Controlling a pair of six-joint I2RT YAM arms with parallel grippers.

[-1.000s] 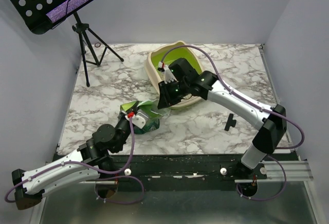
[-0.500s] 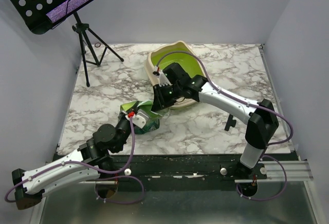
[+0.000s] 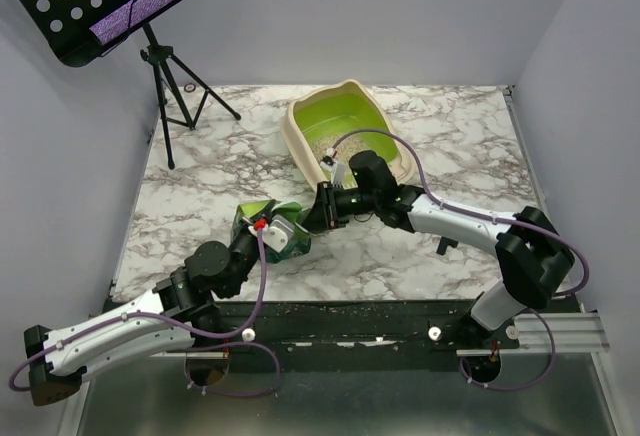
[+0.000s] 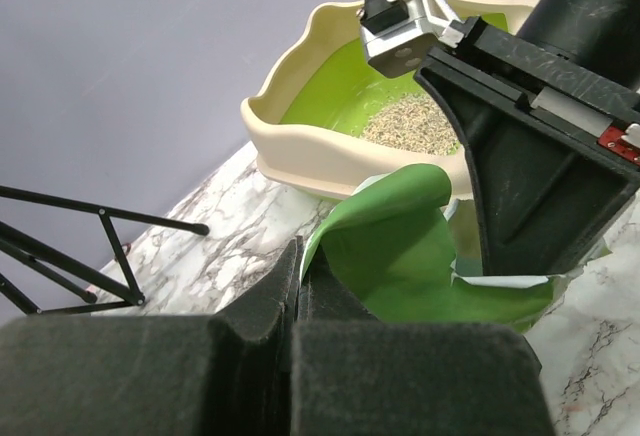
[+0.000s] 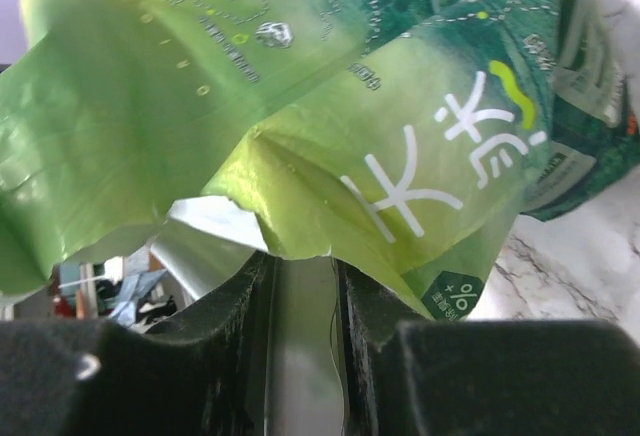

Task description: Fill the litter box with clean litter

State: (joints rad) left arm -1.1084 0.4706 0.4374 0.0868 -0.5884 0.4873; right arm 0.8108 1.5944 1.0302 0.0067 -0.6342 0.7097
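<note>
The litter box (image 3: 293,131), beige-rimmed and lime-green inside, stands at the back middle of the table. A small patch of clean litter (image 3: 328,143) lies in its near part. It also shows in the left wrist view (image 4: 415,124), inside the box (image 4: 300,151). The crinkly green bag (image 3: 283,228) lies on the table in front of the box. My left gripper (image 3: 258,226) is shut on the bag's left edge (image 4: 400,246). My right gripper (image 3: 316,211) is shut on a smooth grey thing, like a scoop's handle, at the bag's mouth.
A black music stand (image 3: 100,1) on a tripod (image 3: 165,66) stands at the back left. A small black object (image 3: 447,241) lies on the marble near the right arm. Grey walls close in the left, back and right.
My right gripper has come down and toward the near left a little, at the bag's mouth. The box's inside and its litter now show.
</note>
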